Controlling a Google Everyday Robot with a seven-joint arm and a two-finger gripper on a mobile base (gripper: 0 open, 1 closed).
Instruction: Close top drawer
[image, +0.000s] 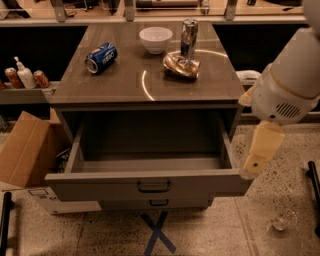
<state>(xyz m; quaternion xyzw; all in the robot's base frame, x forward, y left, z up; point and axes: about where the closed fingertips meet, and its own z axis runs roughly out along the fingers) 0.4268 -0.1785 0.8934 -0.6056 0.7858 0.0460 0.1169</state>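
Note:
The top drawer (100, 187) is a wide grey drawer with a small dark bar handle (153, 187). It stands pulled far out of the cabinet, and its inside (150, 145) is empty. My gripper (257, 152) hangs below the white arm (290, 80), right of the drawer. It sits close beside the drawer's right front corner. I cannot tell whether it touches the drawer.
On the cabinet top (125, 85) are a blue can on its side (101, 57), a white bowl (155, 39), an upright silver can (188, 37) and a crumpled wrapper (181, 65). A cardboard box (25, 150) stands at left. A lower drawer (159, 202) shows beneath. A small glass object (284, 220) lies on the floor.

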